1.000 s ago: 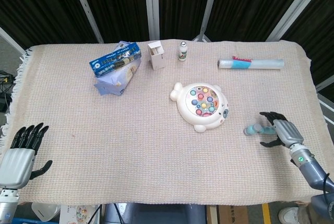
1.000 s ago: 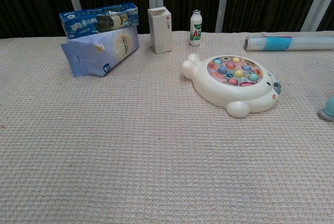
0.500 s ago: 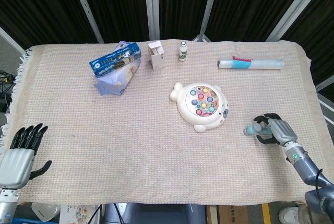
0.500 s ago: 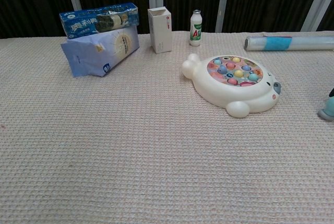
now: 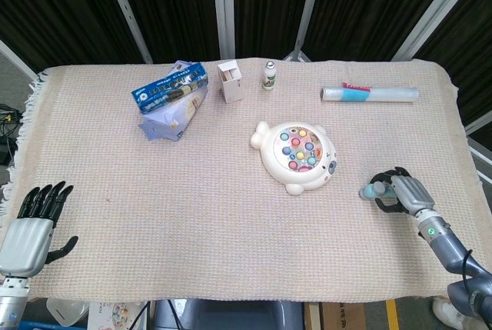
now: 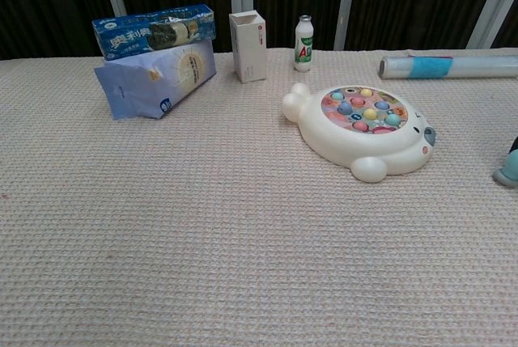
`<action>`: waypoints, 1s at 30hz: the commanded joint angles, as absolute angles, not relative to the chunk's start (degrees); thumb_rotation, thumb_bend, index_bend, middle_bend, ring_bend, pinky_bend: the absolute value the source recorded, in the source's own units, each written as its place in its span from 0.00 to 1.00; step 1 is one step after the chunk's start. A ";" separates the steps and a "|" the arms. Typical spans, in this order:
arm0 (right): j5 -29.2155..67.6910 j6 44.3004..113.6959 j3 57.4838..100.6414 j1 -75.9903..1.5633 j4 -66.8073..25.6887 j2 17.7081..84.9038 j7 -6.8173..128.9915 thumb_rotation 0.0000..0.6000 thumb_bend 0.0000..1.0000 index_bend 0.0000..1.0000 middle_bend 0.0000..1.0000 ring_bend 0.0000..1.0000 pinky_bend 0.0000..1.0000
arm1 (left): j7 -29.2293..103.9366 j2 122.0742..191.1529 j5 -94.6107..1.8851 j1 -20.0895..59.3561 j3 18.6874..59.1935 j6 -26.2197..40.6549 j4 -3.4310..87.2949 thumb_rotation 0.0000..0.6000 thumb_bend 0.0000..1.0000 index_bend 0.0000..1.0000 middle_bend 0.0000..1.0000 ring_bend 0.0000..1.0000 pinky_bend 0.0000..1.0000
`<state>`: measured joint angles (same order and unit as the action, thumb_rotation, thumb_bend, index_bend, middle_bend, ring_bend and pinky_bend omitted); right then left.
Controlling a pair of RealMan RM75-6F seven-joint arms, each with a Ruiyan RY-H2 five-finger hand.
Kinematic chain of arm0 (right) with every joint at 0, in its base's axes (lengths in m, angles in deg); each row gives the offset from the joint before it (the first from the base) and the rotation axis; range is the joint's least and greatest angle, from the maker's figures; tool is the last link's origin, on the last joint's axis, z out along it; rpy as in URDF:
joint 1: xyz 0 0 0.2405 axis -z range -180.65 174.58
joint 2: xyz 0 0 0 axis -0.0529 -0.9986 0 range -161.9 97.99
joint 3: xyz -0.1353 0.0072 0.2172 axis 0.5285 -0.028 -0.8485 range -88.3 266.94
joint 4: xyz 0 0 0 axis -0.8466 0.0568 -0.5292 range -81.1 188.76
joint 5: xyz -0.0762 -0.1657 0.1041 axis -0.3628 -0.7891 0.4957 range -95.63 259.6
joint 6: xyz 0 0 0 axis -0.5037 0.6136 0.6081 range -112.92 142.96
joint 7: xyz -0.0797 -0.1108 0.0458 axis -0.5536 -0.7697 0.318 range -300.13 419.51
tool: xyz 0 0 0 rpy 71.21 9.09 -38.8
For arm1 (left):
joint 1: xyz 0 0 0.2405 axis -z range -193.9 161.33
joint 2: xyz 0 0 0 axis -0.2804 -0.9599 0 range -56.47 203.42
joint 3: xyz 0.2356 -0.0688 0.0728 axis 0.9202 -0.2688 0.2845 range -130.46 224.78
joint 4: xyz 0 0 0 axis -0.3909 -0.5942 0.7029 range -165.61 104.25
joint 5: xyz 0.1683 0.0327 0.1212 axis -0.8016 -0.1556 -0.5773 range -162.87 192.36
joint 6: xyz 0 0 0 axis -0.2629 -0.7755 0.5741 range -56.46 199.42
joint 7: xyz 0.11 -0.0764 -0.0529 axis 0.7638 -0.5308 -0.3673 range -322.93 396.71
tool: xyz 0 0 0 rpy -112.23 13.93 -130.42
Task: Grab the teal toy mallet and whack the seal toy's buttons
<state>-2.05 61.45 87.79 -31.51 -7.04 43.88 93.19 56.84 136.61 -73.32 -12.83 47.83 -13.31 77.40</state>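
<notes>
Two hands: right hand (image 5: 406, 191) curled around teal mallet (image 5: 374, 190) beside seal toy (image 5: 298, 155); left hand (image 5: 32, 221) empty, fingers apart.

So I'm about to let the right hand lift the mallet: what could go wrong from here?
The right hand wraps the teal mallet low on the cloth, and how firmly can't be judged, so the mallet may slip or twist on lifting. Its fingers could also snag the woven tablecloth. The seal toy sits loose, so an off-centre whack might shove it.

A cream seal toy (image 5: 297, 158) with pastel multicoloured buttons (image 5: 300, 148) is seen on a beige waffle-textured surface (image 5: 231, 215); the mallet (image 5: 372, 190) is teal.
</notes>
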 commanded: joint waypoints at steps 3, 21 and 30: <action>-1.92 61.53 87.98 -31.51 -6.74 44.01 93.41 1.00 0.47 0.39 0.40 0.20 0.00 | 56.81 136.59 -73.37 -12.96 47.87 -13.52 77.36 1.00 0.24 0.00 0.00 0.00 0.00; -1.69 61.72 88.60 -31.53 -5.57 44.96 94.02 1.00 0.51 0.47 0.46 0.24 0.00 | 57.11 136.73 -73.16 -12.88 47.95 -13.20 77.39 1.00 0.24 0.00 0.00 0.00 0.00; -1.70 62.08 88.73 -31.49 -4.61 45.63 94.74 1.00 0.58 0.53 0.50 0.28 0.00 | 57.20 136.77 -73.04 -12.86 47.94 -13.14 77.41 1.00 0.24 0.00 0.00 0.00 0.00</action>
